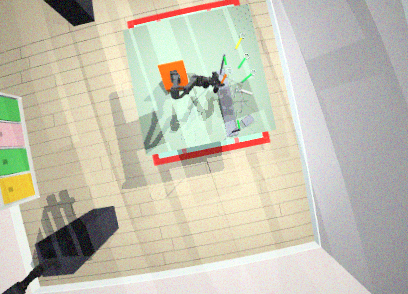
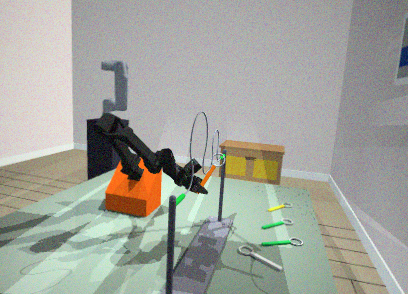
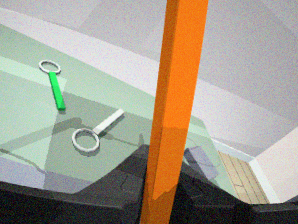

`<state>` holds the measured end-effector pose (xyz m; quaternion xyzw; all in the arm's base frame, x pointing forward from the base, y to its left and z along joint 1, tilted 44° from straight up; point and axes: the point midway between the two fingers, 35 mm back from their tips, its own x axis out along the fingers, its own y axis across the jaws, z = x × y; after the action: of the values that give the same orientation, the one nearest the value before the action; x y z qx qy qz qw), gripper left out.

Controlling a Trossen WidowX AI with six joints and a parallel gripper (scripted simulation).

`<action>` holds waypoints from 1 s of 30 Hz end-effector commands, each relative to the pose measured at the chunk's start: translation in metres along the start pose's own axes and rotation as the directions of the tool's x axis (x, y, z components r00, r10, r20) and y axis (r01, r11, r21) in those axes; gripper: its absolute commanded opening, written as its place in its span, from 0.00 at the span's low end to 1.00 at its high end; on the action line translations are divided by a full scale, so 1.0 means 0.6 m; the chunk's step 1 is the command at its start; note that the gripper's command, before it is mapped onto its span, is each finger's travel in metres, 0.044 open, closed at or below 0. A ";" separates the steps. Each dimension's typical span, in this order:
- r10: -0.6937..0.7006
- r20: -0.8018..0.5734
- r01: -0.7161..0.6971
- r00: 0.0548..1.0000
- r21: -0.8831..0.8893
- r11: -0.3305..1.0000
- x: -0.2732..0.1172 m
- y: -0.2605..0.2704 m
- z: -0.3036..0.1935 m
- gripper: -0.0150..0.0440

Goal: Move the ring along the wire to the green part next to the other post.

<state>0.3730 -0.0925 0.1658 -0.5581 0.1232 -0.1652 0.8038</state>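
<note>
Exterior view: grasping the orange handle [image 1: 224, 79] [image 2: 208, 174] [image 3: 180, 90] firmly between fingers of the gripper [image 1: 220, 83] [image 2: 203, 189] [image 3: 152, 152]. From there, can see the ring [image 2: 213, 160] at one o'clock, near the top of the far post [image 2: 221, 193], just beside its green wire part [image 2: 223, 157]. Cannot tell if touching it. In wrist view, can find the white-handled ring [image 1: 246, 92] [image 2: 265, 260] [image 3: 109, 121] at eight o'clock of the orange handle, lying apart on the mat [image 1: 200, 48] [image 2: 300, 208] [image 3: 25, 120].
</note>
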 end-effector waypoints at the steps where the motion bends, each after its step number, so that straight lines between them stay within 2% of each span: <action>1: 0.037 -0.014 -0.036 0.999 0.064 0.997 -0.006 0.024 -0.003 0.00; 17: 0.147 -0.024 -0.133 0.989 0.297 0.946 -0.023 0.097 0.013 0.00; 30: 0.177 -0.021 -0.157 0.984 0.359 0.920 -0.033 0.128 0.026 0.00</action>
<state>0.3724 -0.0484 0.1030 -0.3907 0.1570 -0.1302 0.8977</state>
